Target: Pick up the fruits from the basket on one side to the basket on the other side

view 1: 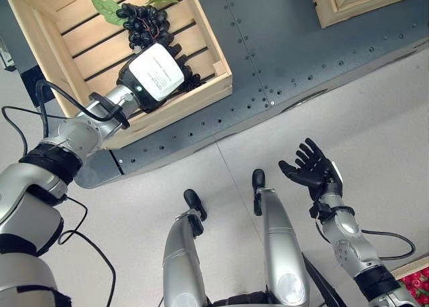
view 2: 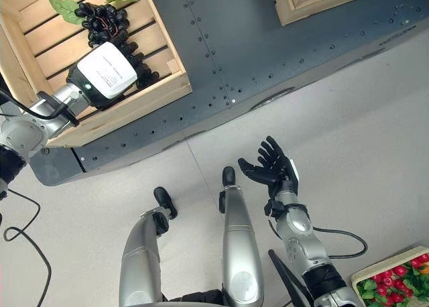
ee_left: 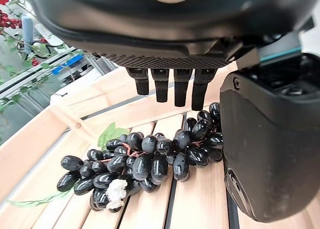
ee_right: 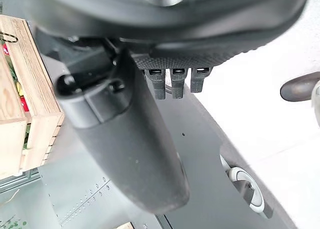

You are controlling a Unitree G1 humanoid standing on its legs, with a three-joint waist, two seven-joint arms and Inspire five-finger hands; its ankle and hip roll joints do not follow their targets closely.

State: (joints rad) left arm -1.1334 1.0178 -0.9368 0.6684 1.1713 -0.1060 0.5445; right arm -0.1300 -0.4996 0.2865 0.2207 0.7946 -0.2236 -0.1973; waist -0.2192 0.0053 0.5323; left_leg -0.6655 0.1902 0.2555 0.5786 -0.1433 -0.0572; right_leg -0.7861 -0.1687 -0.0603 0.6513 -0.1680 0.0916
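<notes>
The bunch of black grapes [ee_left: 145, 164] lies on the slats of the wooden crate [view 1: 201, 96], its long axis running across the boards, leaves [view 1: 107, 9] at the far end. We have our left hand [view 1: 155, 71] inside the crate just above the bunch, fingers [ee_left: 175, 86] straight and holding nothing; the grapes lie beneath them. Our right hand [view 1: 312, 167] hangs spread and empty, well apart from the crate, so the left is nearer.
</notes>
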